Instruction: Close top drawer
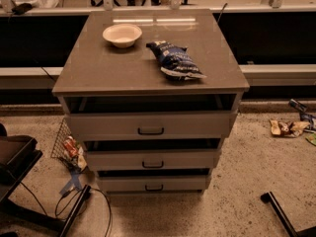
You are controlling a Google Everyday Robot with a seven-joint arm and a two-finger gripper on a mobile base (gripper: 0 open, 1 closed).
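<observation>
The top drawer of the grey cabinet is the one with the tallest front. It has a small dark loop handle at its centre. It stands pulled out a little, with a dark gap under the cabinet top. My gripper is out of view. It is well apart from the drawer.
A white bowl and a blue chip bag lie on the cabinet top. Two shorter drawers below also stand slightly out. A black stand and cables are at the left, litter on the floor at the right.
</observation>
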